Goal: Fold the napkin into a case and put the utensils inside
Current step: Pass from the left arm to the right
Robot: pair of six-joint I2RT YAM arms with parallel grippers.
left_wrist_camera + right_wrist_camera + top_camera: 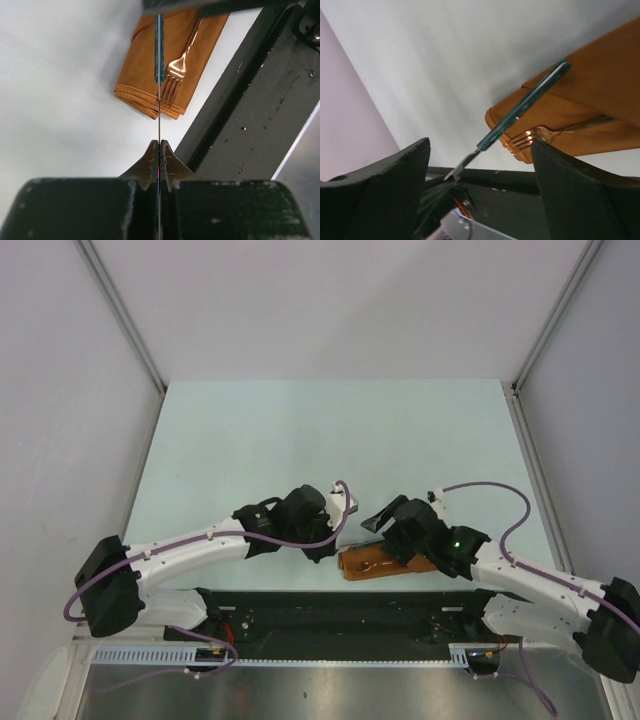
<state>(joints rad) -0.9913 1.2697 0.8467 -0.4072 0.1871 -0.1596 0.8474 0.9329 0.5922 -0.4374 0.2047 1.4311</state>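
My left gripper [159, 150] is clenched on the bare blade of the knife [159, 47], which it holds edge-up (a mere line from my wrist view). The teal handle reaches out over the case [142, 65]. I cannot tell whether it rests on the cloth.

My right gripper [479, 146] is released, with its fingers wide apart and nothing between them, and it hovers just above the case.

The case is a narrow layered strip lying flat on the table [60, 90]. The fork [176, 70] lies along its top, tines at the stacked end edge. At that end the layers sit roughly flush.

One long edge of the case runs near the black rail [250, 115], with only a thin strip of table between them, so room there is tight. Past the case's opposite long edge and beyond its stacked end there is bare table.
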